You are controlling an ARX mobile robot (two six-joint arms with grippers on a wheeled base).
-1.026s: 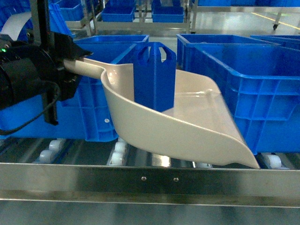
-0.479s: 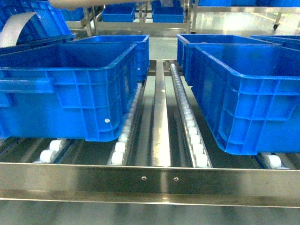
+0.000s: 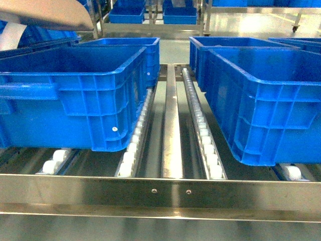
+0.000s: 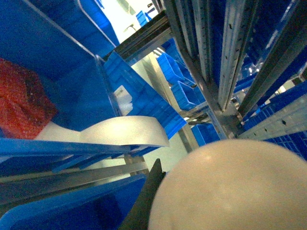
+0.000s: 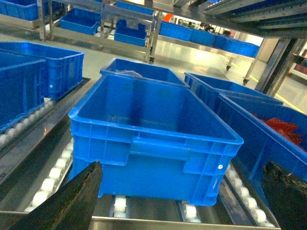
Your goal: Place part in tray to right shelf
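The beige tray (image 3: 47,12) shows only as a curved edge at the top left of the head view, lifted above the crates. Its rounded body (image 4: 230,187) fills the lower right of the left wrist view, pressed against one dark finger (image 4: 146,203) of my left gripper (image 4: 165,184), which is shut on it. The part is out of view. The right shelf (image 3: 160,193) lies below with its steel front rail and white rollers. My right gripper (image 5: 182,201) hangs open before that rail (image 5: 144,224), with nothing between its fingers.
Large blue crates stand on the rollers at left (image 3: 70,95) and right (image 3: 261,95), with a bare roller lane (image 3: 170,130) between them. One crate (image 5: 153,139) sits just beyond the right gripper. Red material (image 5: 285,127) lies in a crate at the far right.
A second ago the tray with the part in it hung low before the crates. It has risen out of the head view's middle; only its edge now shows at the top left.
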